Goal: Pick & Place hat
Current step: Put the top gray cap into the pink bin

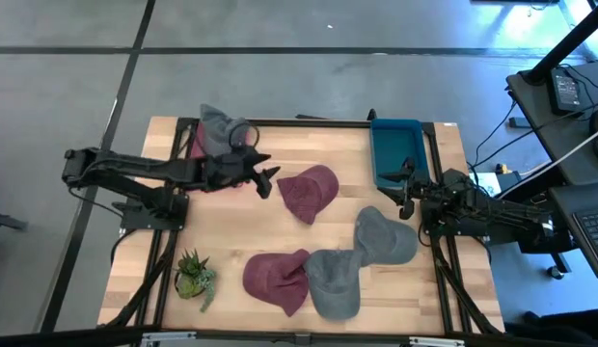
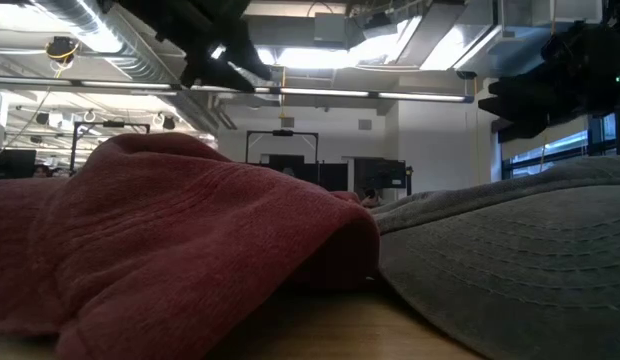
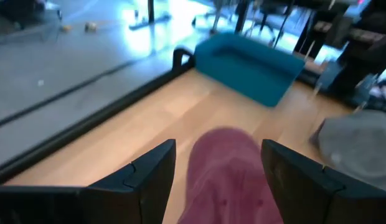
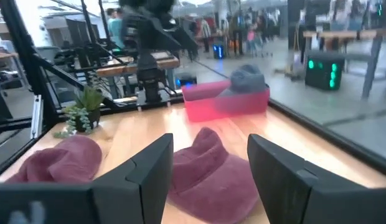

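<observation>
You get one overhead view, one pressed low against the desk (image 1: 241,231), and two opposed wrist views sharing the maroon hat (image 1: 309,193).

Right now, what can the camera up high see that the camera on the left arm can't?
Only the high view shows the little plant, the red hat and gray hat near the table's front edge, the pink bin with a gray hat in it, and the right pincer, open beside the blue bin.

Only the left wrist view shows the left pincer's fingers close up, part open with the middle red hat ahead of them.

Both show the middle red hat, the blue bin and the left pincer.
</observation>
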Robot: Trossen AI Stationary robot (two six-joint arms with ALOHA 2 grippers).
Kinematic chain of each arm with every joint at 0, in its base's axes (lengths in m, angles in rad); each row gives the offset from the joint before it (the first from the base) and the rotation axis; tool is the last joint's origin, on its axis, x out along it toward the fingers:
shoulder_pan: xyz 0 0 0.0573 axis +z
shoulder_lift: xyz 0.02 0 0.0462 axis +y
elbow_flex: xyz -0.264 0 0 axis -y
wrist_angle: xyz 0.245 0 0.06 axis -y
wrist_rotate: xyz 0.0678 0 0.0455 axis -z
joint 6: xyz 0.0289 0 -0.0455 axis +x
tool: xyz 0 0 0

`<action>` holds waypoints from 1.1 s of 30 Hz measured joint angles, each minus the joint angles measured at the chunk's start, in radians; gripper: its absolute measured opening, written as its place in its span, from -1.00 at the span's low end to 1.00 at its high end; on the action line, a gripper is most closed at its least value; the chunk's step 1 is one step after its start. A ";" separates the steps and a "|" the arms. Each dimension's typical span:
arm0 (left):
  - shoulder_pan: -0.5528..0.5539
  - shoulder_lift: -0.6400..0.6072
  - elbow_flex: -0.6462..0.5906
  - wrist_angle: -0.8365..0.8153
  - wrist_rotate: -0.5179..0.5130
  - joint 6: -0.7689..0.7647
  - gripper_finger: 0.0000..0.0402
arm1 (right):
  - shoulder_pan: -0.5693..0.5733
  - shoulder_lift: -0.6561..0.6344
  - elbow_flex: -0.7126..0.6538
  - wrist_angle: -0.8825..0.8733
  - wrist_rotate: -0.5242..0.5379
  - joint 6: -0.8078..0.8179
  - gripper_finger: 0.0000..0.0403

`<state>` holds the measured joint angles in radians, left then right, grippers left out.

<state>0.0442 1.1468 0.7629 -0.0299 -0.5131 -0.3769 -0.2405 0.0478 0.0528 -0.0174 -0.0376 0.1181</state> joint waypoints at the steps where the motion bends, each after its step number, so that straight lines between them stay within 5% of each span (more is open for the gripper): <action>1: -0.011 -0.001 -0.010 0.036 -0.012 0.011 0.15 | 0.002 0.023 0.019 -0.026 0.000 0.004 0.00; 8: -0.052 0.011 -0.021 0.123 -0.020 0.022 0.14 | 0.051 0.271 0.208 -0.150 0.009 0.042 -0.13; 20: -0.072 0.117 -0.022 0.147 -0.020 0.023 0.14 | 0.242 0.775 0.633 -0.794 -0.009 0.381 -0.21; 25: -0.051 0.116 -0.022 0.182 -0.018 0.024 0.12 | 0.300 0.914 0.650 -0.786 -0.065 0.528 -0.21; 33: -0.050 0.112 -0.022 0.184 0.016 0.024 0.13 | 0.323 1.026 0.646 -0.784 -0.156 0.515 -0.15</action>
<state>-0.0059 1.2587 0.7414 0.1537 -0.4973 -0.3527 0.0827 1.0737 0.6987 -0.8014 -0.1938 0.6335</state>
